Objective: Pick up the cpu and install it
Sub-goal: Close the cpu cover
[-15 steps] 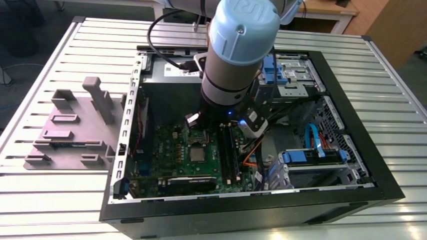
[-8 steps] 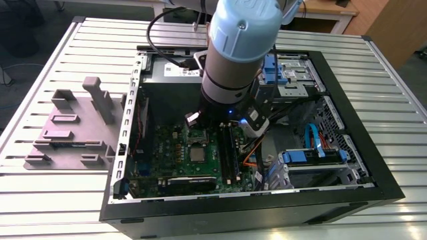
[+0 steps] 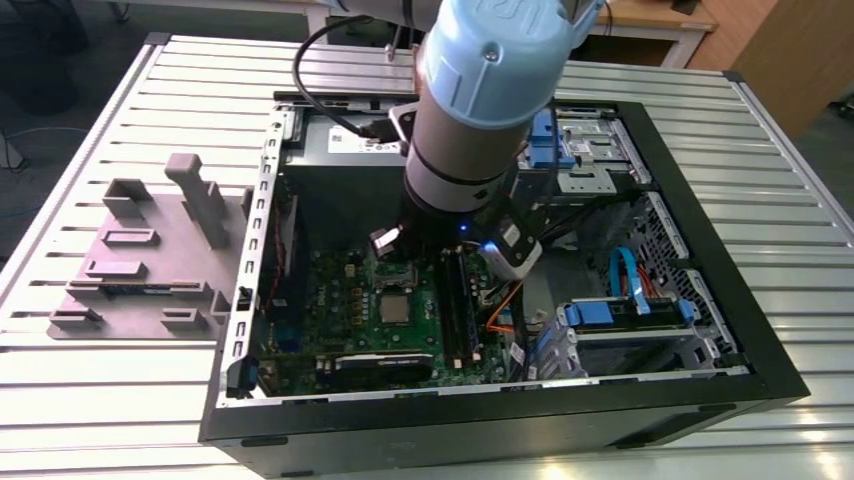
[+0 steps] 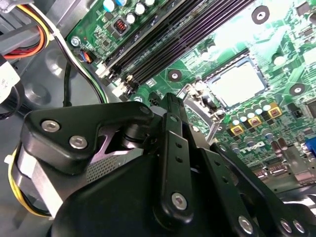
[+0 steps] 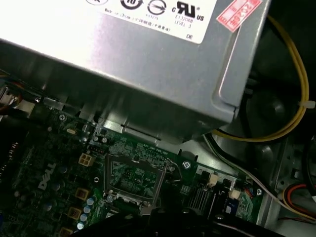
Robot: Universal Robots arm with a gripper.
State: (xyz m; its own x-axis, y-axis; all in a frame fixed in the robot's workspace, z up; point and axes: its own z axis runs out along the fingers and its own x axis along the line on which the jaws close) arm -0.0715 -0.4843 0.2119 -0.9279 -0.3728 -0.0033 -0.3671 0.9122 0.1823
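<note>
Pincer (image 4: 172, 106) hangs low inside open case (image 3: 747, 370), over motherboard (image 3: 340, 300); it is shut and holds nothing. Cpu (image 3: 396, 306) lies flat in socket, near pincer. Tight room: power supply (image 5: 148, 64) on far edge, RAM slots (image 3: 454, 300) at exterior view's right.
</note>
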